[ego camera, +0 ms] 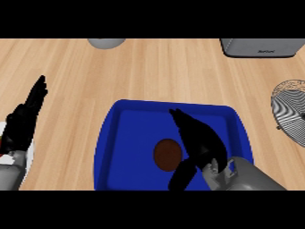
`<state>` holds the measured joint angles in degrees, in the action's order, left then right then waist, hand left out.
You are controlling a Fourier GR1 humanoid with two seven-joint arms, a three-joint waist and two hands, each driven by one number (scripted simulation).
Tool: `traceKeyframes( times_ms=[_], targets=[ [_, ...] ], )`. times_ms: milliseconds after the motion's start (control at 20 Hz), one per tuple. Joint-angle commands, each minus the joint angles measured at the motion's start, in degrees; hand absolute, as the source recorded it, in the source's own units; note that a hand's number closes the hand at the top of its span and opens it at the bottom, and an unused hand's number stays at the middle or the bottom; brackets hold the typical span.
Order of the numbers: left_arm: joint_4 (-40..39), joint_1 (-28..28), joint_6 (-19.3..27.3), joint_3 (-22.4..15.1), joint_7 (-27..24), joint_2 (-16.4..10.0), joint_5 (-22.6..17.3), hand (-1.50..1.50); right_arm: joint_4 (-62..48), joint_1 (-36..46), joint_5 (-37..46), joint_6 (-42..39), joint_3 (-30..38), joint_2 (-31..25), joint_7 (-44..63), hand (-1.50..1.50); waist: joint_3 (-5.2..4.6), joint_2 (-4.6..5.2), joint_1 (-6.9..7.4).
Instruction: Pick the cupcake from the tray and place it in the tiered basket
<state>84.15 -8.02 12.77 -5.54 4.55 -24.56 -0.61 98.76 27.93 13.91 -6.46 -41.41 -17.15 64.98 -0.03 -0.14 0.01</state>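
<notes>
— Where did we see the cupcake (167,154)?
— In the middle of the blue tray (125,129); our right hand (200,139) hung over the tray just beside it, fingers spread, grasping nothing.
— And our left hand (21,123)?
— Left of the tray, released, fingers up; the wire basket (293,107) stood right of the tray.

One view only, from the robot's head, facing steeply down, close over the counter (161,71)

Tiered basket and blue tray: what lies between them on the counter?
Nothing: in the head view, only bare wooden counter separates the blue tray from the tiered basket.
</notes>
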Motion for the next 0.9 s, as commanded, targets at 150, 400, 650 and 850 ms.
traceKeyframes(
  times_ms=[150, 400, 650, 850],
  targets=[
    [0.3, -0.4, -0.1, 0.3, 0.7, 1.4, 2.4, 0.0, -0.3, 0.3, 5.6, -3.0, -1.7, 5.3, 10.3, -1.5, 0.0, 0.02, 0.05],
    [-3.6, -0.7, -1.1, 1.3, -3.2, 3.2, 2.2, 0.0, -2.6, -2.6, 8.2, -2.2, -2.0, 7.5, 8.8, -1.5, -0.01, 0.11, -0.07],
    [-2.4, 0.2, -3.1, 3.1, -2.7, 1.5, 2.2, 0.0, -6.0, -3.9, 8.8, -4.2, -0.6, 8.3, 6.2, -1.5, 0.0, 0.15, 0.13],
    [-1.6, -0.6, -2.6, 2.6, -0.9, 3.0, 3.5, 0.0, -12.5, -3.4, 10.7, -3.7, 1.3, 10.5, 2.5, -1.5, 0.01, 0.2, 0.31]
  ],
)
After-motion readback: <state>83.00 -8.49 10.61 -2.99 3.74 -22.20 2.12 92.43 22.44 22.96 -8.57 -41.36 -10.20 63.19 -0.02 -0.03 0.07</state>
